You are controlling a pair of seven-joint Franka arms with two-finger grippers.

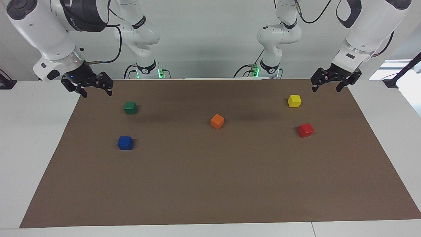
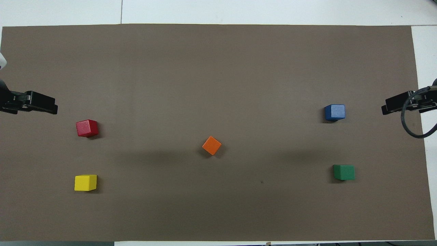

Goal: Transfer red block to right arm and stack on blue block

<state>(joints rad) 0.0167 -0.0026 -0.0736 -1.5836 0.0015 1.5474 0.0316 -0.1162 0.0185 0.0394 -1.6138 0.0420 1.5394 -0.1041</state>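
Red block sits on brown mat, well apart from orange cube, toward left arm's end. Blue block toward right arm's. Left tool and right tool both agape, empty. Risk: off-centre grasp spoils handover; yellow cube nearby.

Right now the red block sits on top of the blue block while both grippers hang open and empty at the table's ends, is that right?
Not quite: the facing view shows the red block on the mat, well apart from the blue block. The left gripper and right gripper do hang open and empty.
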